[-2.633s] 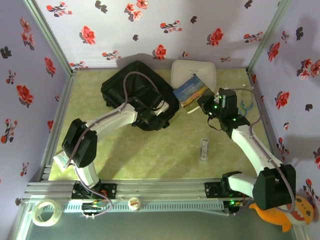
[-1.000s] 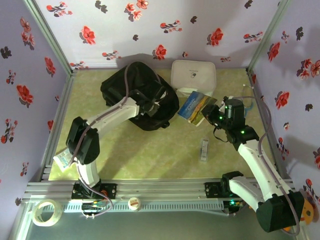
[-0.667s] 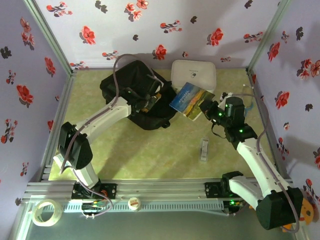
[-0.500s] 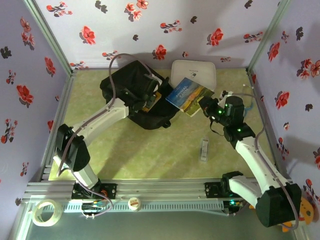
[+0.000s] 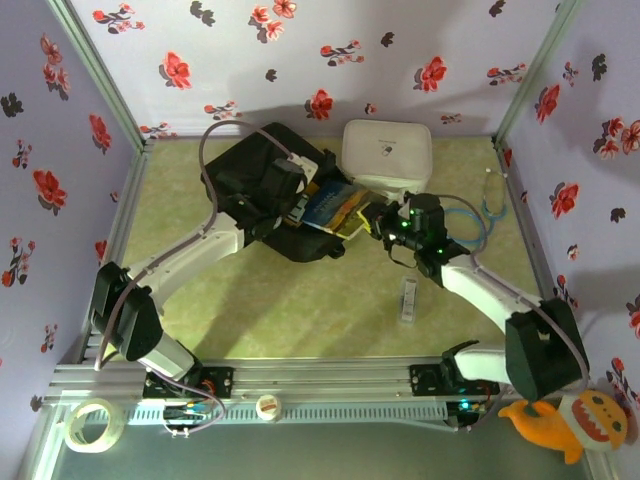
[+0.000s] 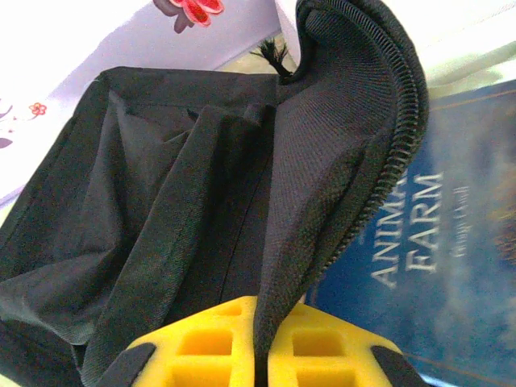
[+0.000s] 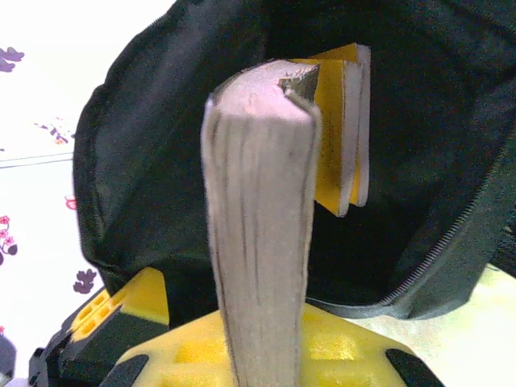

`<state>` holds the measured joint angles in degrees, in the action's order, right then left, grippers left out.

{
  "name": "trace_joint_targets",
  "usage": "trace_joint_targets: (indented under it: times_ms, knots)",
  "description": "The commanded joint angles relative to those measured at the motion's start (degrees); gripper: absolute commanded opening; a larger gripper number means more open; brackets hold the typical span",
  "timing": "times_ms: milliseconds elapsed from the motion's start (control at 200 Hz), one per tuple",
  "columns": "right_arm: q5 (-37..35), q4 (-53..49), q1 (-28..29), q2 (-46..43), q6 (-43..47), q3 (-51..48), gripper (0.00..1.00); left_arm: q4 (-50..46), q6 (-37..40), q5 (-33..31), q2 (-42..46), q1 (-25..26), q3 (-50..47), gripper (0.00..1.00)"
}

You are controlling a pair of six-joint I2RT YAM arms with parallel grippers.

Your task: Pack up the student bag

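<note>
Top external: left fingers point(image 5: 297, 200) pinch student bag point(image 5: 238, 172), right fingers point(image 5: 368, 217) clamp book point(image 5: 330, 205) near case point(image 5: 387, 150).

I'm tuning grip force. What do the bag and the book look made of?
Bag: matte black woven fabric, seemingly; weave, folds and zipper teeth show.
Book: paper pages, probably a printed card cover; stacked page edges show.

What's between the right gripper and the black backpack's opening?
The blue paperback book, pinched by the fingers of the right gripper, bridges that gap into the black fabric backpack; top view shows it.
</note>
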<state>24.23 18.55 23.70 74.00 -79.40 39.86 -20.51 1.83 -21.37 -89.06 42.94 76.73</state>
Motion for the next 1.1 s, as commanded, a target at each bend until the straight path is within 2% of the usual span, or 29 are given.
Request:
trace_joint_targets:
  times_ms: [0, 325, 490, 680, 975, 1095]
  knots:
    - [-0.92, 9.33, 1.55, 3.07, -1.53, 4.81, 0.07, 6.07, -1.48, 2.86, 3.44, 0.13, 0.7, 0.06]
    - [-3.15, 13.69, 3.54, 20.55, -1.44, 10.81, 0.08, 8.54, -2.21, 4.47, 4.33, 0.13, -0.45, 0.06]
    - [-3.52, 11.54, 4.4, 28.14, -1.81, 14.51, 0.09, 8.21, -2.47, 4.77, 4.42, 0.19, -0.02, 0.06]
    - [-3.25, 8.06, 6.68, 36.26, -1.36, 23.59, 0.11, 7.96, -3.18, 5.28, 4.57, 0.18, 0.35, 0.06]
    - [-4.45, 7.8, 8.17, 44.58, -2.89, 31.34, 0.12, 8.03, -5.99, 5.37, 5.41, -0.39, -0.35, 0.06]
    - [-3.4, 11.65, 8.29, 47.65, -6.17, 32.88, 0.14, 8.03, -6.37, 5.46, 5.56, -0.49, -0.56, 0.06]
